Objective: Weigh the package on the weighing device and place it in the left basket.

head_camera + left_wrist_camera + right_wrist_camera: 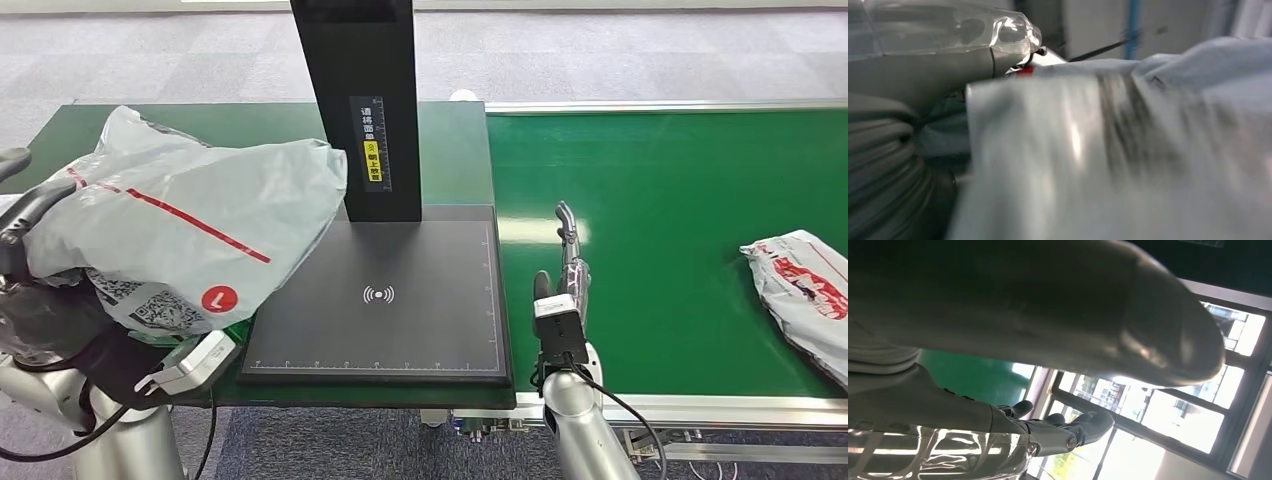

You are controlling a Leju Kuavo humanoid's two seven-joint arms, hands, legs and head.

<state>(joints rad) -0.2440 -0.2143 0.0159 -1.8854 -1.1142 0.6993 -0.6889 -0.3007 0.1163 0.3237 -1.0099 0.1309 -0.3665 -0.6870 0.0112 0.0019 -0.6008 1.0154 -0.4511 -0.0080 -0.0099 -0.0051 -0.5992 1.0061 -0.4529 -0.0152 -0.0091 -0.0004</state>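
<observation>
A grey plastic package [190, 225] with a red stripe and a label is lifted over the left end of the table, its right end reaching over the left edge of the black weighing platform [400, 300]. My left hand [25, 225] grips it from the left side, mostly hidden by the bag. The left wrist view shows the package [1128, 150] blurred and very close against that hand [923, 65]. My right hand [567, 265] hovers at the near edge of the green belt just right of the platform, its fingers [1068, 432] stretched out and holding nothing.
A black column [362, 100] with a label rises from the back of the platform. The green conveyor belt [660, 230] runs to the right, with a second grey and red package [805, 295] at its right edge. The green table [250, 125] extends behind the lifted package.
</observation>
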